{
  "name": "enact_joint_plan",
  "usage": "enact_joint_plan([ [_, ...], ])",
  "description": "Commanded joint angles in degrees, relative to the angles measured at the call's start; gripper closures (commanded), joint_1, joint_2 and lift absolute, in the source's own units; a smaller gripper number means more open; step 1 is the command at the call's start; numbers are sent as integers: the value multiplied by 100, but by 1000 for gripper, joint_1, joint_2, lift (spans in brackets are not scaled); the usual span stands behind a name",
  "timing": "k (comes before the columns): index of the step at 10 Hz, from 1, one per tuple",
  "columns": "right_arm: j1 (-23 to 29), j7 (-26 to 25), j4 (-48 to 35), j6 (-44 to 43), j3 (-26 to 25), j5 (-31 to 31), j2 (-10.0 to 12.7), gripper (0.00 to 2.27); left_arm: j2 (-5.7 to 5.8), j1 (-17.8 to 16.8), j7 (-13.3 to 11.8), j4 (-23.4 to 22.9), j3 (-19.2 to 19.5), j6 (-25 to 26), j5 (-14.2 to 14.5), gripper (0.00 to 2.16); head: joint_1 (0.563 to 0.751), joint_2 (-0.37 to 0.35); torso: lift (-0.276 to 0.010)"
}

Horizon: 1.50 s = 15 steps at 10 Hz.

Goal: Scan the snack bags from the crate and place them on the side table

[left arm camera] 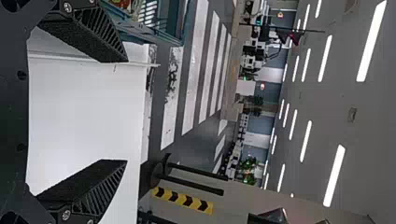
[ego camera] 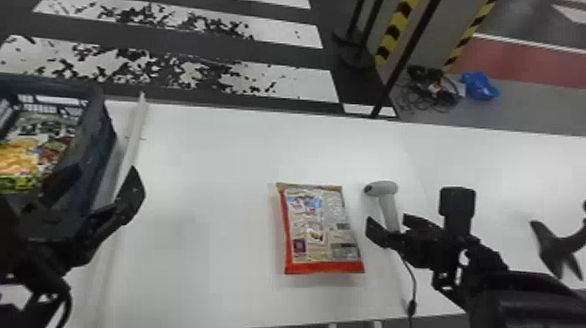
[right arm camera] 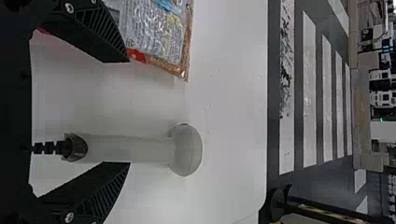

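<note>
One snack bag, red-edged with its printed back up, lies flat on the white table. Just right of it the grey handheld scanner rests on the table. My right gripper is at the scanner's handle end; in the right wrist view the open right gripper has the scanner between its fingers, not gripped, and the bag beside one finger. My left gripper is by the crate at the left, which holds snack bags. In the left wrist view the left gripper stands open and holds nothing.
A pale raised edge runs along the table beside the crate. The scanner's cable trails toward the front edge. At the right edge is a dark forked object. Striped posts stand behind the table.
</note>
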Motion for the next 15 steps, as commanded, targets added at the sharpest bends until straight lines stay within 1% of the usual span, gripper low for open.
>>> enact_joint_plan([
  [1,130,247,-288,415,-32,-230,34,97,9,0,0,0,0,0,0,107,695,-204,-94],
  [3,86,748,-341,960,-41,-265,34,97,18,0,0,9,0,0,27,107,695,-165,-94],
  [5,51,1091,-315,1224,-85,-309,34,97,26,-9,0,26,0,0,27,107,695,-146,-94],
  [6,7,1232,-288,1435,-147,-459,34,97,26,-18,0,44,0,0,27,107,695,-138,-94],
  [7,-90,1399,-227,1699,-173,-468,26,97,26,-18,0,53,0,0,27,107,695,-132,-94],
  [9,-213,1548,-68,1962,-243,-696,-10,97,26,-18,0,61,-9,0,35,107,695,-124,-94],
  [11,-283,1662,55,1962,-234,-705,-27,93,26,-18,-9,61,-9,0,35,107,695,-116,-94],
  [12,-380,1838,186,1980,-234,-670,-36,93,26,-18,-9,61,0,0,35,107,695,-113,-94],
  [14,-459,1926,415,1962,-173,-582,-98,80,26,-18,-18,70,0,0,44,107,695,-109,-94],
  [15,-520,2005,520,1962,-155,-547,-115,80,26,-27,-35,70,0,0,88,107,695,-111,-94],
])
